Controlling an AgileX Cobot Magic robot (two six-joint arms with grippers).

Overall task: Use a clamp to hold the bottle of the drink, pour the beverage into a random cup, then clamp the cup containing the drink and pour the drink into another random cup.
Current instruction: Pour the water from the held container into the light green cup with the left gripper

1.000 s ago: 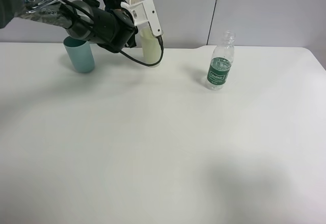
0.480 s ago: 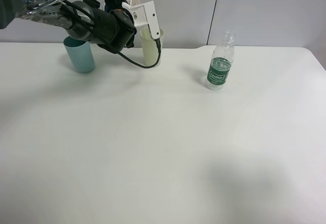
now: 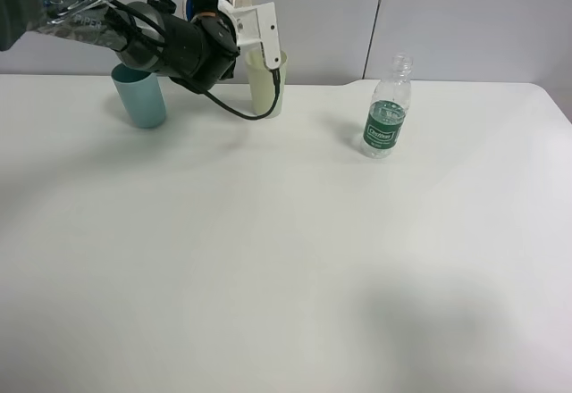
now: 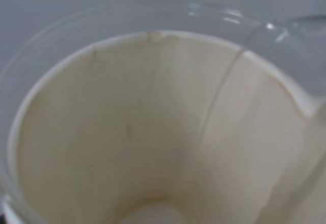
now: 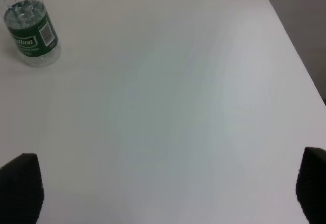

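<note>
Paper cup beige, ribless inside; yellow-green tumbler smooth, tapered.

A white tabletop filled most of the frame; grey wall panels with vertical seams ran across the top.

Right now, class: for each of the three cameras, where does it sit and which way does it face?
Exterior high: mounted above, facing the table; shows the left arm over the pale tumbler.
Left wrist: looks straight into the paper cup.
Right wrist: looks down at the table; dark fingertips at the corners.
Shared: bottle.
</note>
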